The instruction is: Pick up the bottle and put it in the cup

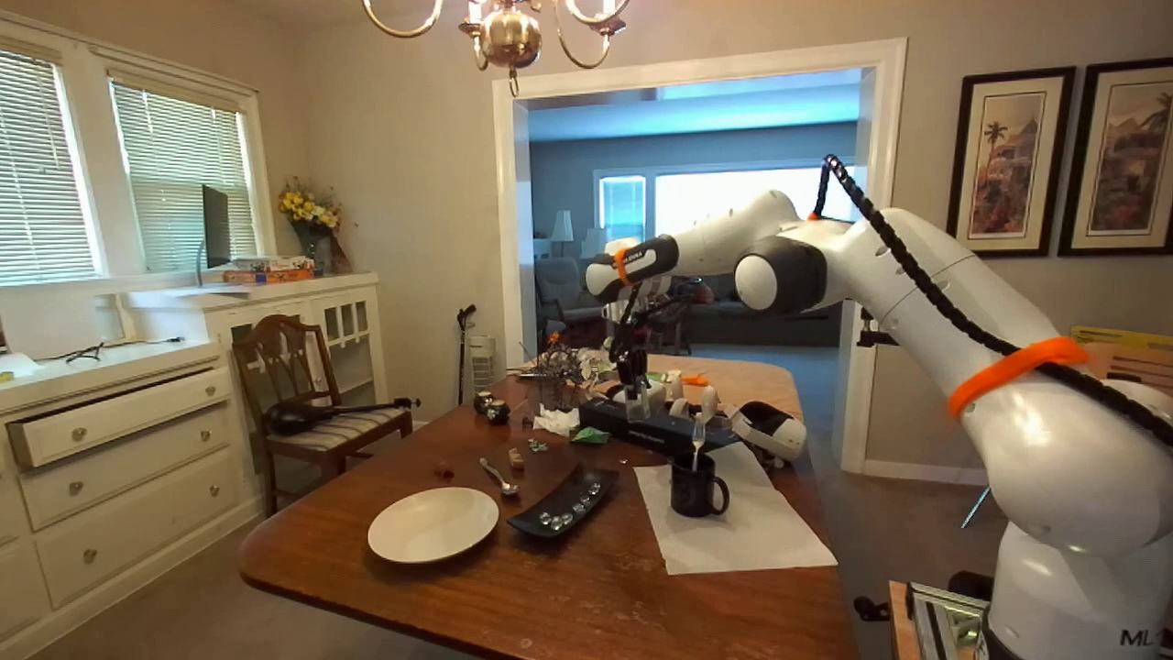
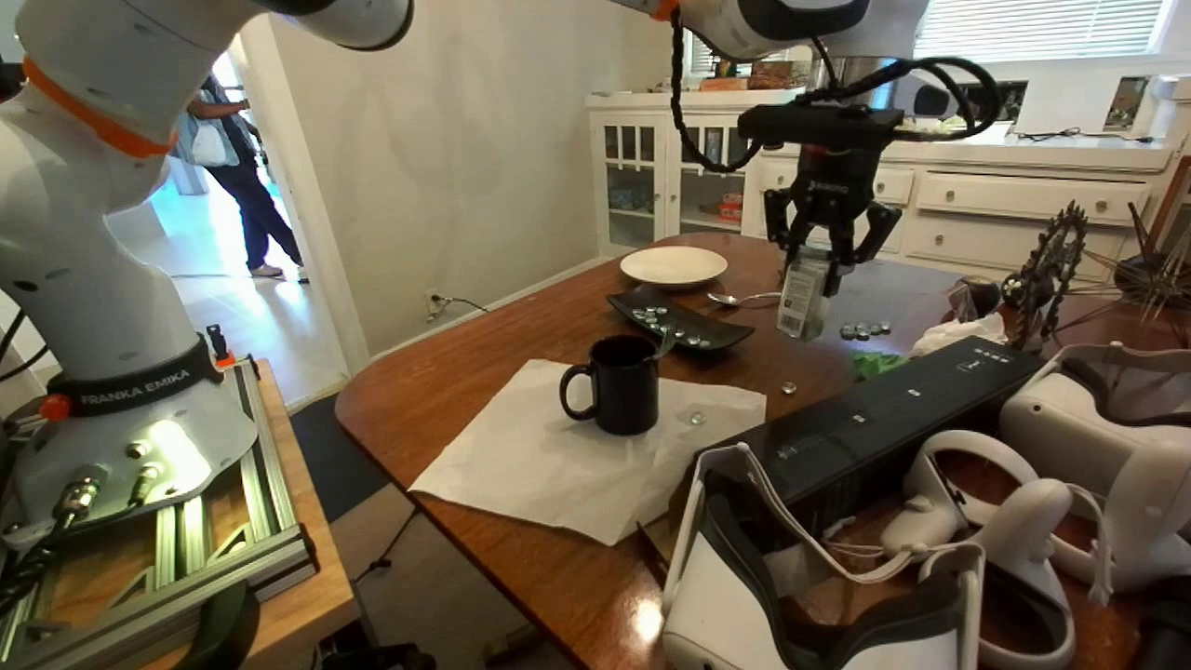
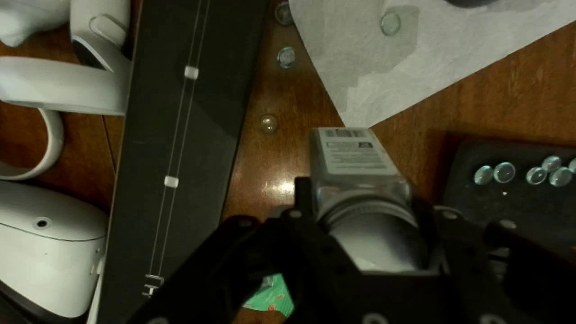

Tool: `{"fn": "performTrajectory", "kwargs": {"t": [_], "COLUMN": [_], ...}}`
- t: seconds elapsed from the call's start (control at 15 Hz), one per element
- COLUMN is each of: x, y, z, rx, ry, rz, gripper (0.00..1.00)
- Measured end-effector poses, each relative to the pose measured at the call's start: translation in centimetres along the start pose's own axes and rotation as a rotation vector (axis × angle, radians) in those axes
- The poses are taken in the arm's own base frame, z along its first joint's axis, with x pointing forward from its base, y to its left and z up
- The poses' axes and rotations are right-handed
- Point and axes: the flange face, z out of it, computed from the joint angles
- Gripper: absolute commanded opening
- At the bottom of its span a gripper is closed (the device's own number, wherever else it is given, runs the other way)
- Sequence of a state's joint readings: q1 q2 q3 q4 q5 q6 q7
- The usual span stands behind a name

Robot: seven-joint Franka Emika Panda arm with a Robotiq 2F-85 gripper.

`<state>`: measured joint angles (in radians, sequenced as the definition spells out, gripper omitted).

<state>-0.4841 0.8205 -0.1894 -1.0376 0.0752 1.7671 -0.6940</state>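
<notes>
Bottle (image 2: pixel 804 300): in an exterior view it hangs slightly tilted above the bench (image 2: pixel 437 372), well apart from the cup (image 2: pixel 625 389); your fingers (image 2: pixel 835 276) are closed on its upper end. If the grip is light, the smooth body may turn or slip on contact.
Cup: you probably have little room in its mouth; lower off-centre and you could catch the rim and tip it.
Paper (image 2: pixel 549 484): the cup stands upright on this sheet, so a sideways push may slide both.
Glass bead (image 2: pixel 698 419): it lies on the paper near the cup; a shoved cup could ride up on it.
Black box (image 2: pixel 875 405): it lies near the paper, a headset (image 2: pixel 716 605) just beside it; swing low on that side and you could strike either.
Utensil (image 1: pixel 698 440): in an exterior view it sticks up from the cup, too small for you to tell its kind. It takes part of the opening, so the bottle may wedge against it.
Plate (image 1: pixel 433 524): it lies with a spoon (image 1: pixel 506 486) near it, both likely outside your direct route.
Tray (image 3: pixel 477 202): in the wrist view it lies to the right of the bottle, carrying beads (image 3: pixel 504 172); drift low that way and you could scatter them.
Dark edge (image 3: pixel 470 2): at the top of the wrist view, perhaps the cup, too little to tell; aiming by this view alone could mislead you.
</notes>
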Motion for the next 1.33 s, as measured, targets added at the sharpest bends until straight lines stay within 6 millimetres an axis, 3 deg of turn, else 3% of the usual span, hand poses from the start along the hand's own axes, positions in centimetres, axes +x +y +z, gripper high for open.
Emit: {"fn": "performTrajectory", "kwargs": {"t": [0.13,0.2,0.53,0.73,1.0,1.33], "x": [-0.9,-1.1,-0.4,1.3,2.4,0.9], "y": [-0.1,-0.2,-1.1,-4.3,-10.2,-15.1], "z": [-0.8,-0.9,-0.4,0.5,2.0,3.4], "rx": [0.004,0.005,-0.018,-0.08,-0.146,-0.184], "ry": [0.0,-0.001,-0.006,-0.011,-0.035,-0.015], "rz": [0.006,0.006,-0.014,-0.075,-0.165,-0.208], "gripper": [0.48,0.23,0.23,0.23,0.23,0.23]}}
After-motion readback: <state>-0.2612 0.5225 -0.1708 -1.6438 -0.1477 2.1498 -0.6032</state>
